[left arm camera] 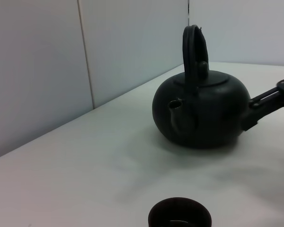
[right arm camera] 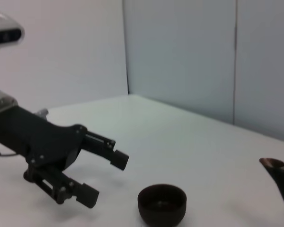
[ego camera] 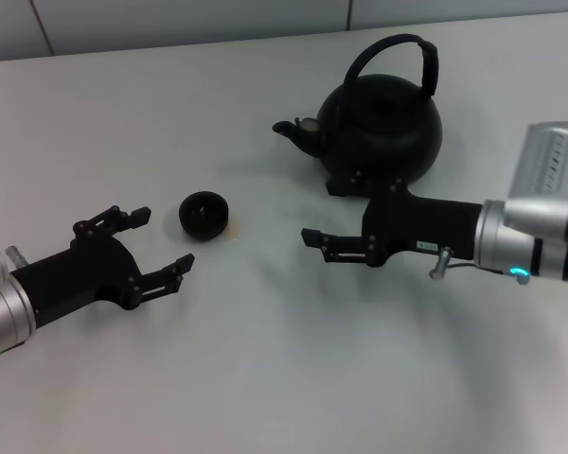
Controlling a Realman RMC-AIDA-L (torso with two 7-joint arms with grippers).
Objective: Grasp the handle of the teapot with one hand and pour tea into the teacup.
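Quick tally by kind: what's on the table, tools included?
Matte-black round teapot with arched handle: 1
Small dark round teacup: 1
Black robot tools: 2, left tool and right tool, both open
Total: 4

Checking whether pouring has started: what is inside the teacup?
The teacup shows only a dark inner wall and bottom, with no visible tea. Its deepest part is hidden by the rim, so a thin film cannot be excluded.

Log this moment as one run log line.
left gripper: open, beside teacup | right gripper: open, near teapot | handle: ungrasped
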